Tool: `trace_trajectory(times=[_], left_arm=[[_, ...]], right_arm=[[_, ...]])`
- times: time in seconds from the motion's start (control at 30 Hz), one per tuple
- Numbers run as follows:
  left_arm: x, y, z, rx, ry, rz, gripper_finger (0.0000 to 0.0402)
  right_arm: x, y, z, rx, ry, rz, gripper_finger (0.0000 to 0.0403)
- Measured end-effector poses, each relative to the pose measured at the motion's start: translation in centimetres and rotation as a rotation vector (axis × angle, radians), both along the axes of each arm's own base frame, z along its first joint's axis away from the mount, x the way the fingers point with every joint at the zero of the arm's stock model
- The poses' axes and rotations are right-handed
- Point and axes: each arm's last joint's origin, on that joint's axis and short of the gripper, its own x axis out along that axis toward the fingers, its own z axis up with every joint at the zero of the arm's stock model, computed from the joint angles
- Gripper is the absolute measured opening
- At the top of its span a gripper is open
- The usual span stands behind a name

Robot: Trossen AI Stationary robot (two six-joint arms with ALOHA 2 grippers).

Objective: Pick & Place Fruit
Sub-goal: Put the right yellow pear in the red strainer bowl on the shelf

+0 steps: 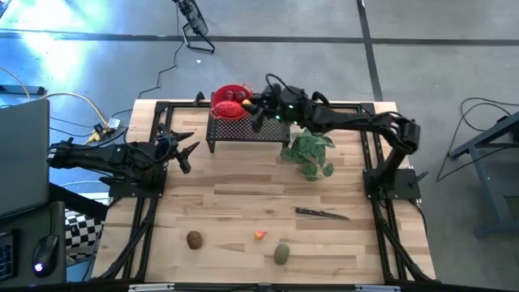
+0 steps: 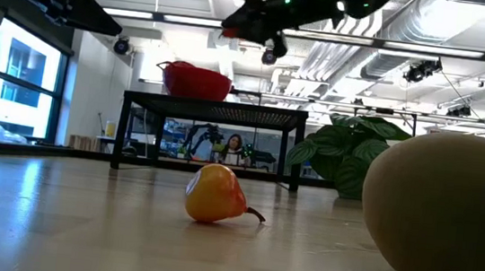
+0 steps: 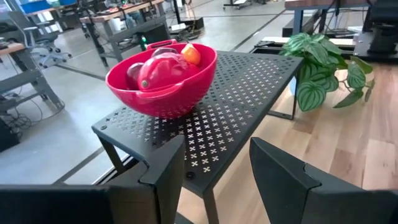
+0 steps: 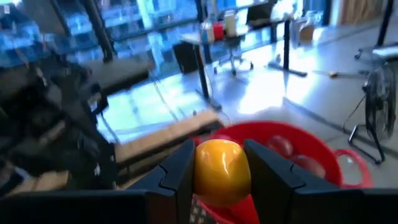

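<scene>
The right gripper (image 4: 219,171) hangs above the glossy red plastic bowl (image 1: 231,104) on the black perforated metal rack (image 1: 247,126), its jaws closed on a small yellow-orange fruit (image 4: 222,169). The left gripper (image 3: 214,168) waits near the table's left edge, jaws apart and empty. A brown oval fruit (image 1: 194,239), a tiny orange fruit (image 1: 259,234) and an olive-green oval fruit (image 1: 281,254) lie on the pale wooden table (image 1: 243,182); no writing is readable.

A light wooden tabletop (image 1: 243,186) carries a black perforated stand (image 1: 243,128) near its far edge, a green leafy plant (image 1: 310,152) beside it, a black-handled knife (image 1: 322,213), and three loose fruits toward the near edge: brown oval (image 1: 195,239), small orange (image 1: 259,234) and olive-green oval (image 1: 281,254).
</scene>
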Motion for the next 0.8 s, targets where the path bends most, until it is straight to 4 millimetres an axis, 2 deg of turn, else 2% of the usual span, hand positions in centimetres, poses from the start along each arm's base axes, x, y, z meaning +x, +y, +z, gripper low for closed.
trace_trajectory(times=[0.07,0.23,0.4,0.53,0.8], left_arm=[[0.0,0.0,0.0,0.0,-0.002,0.002,0.0175],[0.0,0.0,0.0,0.001,0.001,0.004,0.0175],[0.0,0.0,0.0,0.015,0.015,0.001,0.0175],[0.0,0.0,0.0,0.04,0.034,-0.004,0.0175],[0.0,0.0,0.2,0.057,0.022,-0.009,0.0175]], right_arm=[[1.2,-0.8,0.3,-0.028,0.005,0.006,0.0112],[2.5,-3.3,0.4,-0.032,0.059,-0.03,0.0116],[3.1,-5.2,-1.4,0.004,0.151,-0.058,0.0114],[3.4,-5.7,-2.5,0.022,0.179,-0.042,0.0114],[3.3,-6.0,-2.7,0.026,0.184,-0.045,0.0116]])
